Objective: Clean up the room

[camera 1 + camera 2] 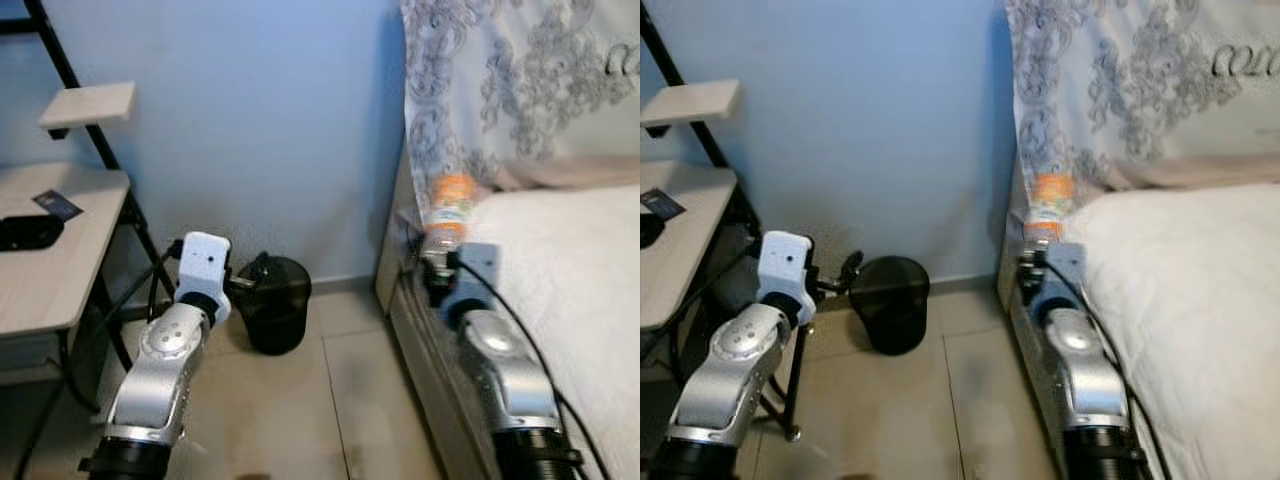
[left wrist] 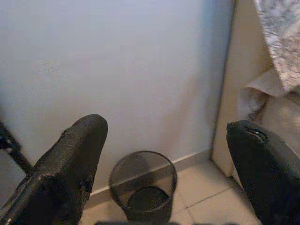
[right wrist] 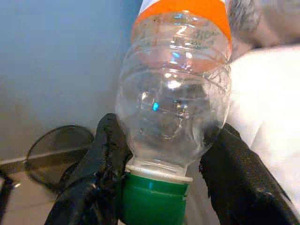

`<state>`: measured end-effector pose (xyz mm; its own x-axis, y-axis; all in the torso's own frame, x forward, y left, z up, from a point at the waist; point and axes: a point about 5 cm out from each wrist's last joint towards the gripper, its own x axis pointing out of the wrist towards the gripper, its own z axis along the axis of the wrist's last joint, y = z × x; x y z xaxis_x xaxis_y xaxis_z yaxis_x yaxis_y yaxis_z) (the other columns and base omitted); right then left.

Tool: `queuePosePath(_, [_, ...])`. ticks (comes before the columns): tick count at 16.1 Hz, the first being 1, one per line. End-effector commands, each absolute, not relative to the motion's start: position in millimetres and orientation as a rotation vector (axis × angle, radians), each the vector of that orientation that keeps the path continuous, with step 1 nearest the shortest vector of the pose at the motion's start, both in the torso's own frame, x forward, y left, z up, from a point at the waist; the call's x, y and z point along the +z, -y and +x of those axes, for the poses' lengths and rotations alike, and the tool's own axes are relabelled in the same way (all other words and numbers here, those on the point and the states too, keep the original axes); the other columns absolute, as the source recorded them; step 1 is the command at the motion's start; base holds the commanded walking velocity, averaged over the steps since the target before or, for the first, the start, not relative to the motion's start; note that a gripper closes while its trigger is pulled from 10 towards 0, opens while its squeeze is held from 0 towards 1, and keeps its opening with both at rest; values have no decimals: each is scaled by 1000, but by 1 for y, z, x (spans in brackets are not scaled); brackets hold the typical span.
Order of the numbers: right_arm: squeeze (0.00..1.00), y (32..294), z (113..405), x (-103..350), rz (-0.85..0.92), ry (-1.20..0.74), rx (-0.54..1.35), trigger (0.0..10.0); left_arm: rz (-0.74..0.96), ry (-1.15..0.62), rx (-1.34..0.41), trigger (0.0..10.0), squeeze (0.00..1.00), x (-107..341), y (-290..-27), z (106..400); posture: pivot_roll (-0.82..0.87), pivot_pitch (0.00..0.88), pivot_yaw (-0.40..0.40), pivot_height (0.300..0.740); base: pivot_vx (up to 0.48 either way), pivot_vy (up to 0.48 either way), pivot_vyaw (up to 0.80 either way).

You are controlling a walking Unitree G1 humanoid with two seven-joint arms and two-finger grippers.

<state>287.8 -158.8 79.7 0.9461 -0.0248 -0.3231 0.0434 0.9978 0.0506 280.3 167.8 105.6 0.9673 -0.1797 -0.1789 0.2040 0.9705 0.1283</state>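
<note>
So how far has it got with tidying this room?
Picked up: the right gripper is shut on the clear plastic bottle with the orange label and green cap, held neck-down beside the white bed. Not yet done: the bottle has not gone into the black mesh wastebasket on the floor by the blue wall. The left gripper is open, pointing at that basket.
</note>
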Motion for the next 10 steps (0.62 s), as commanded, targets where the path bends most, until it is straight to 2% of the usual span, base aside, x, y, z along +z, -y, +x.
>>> queuePosePath(1, [0,148,290,84,68,-313,-6,10000,164,-155,-180,10000,0,110,-174,282,86,0,13,740,334,0,0])
queuePosePath(6, [0,147,291,84,40,-305,16,10000,162,-151,-180,10000,0,110,-173,283,87,0,13,740,332,0,0])
queuePosePath(9, [0,147,291,82,20,-315,4,10000,163,-148,-182,10000,0,110,-173,282,94,0,8,740,331,0,727])
queuePosePath(10, [0,149,291,81,39,-318,-4,10000,164,-148,-183,10000,0,110,-173,282,94,0,8,740,334,0,0])
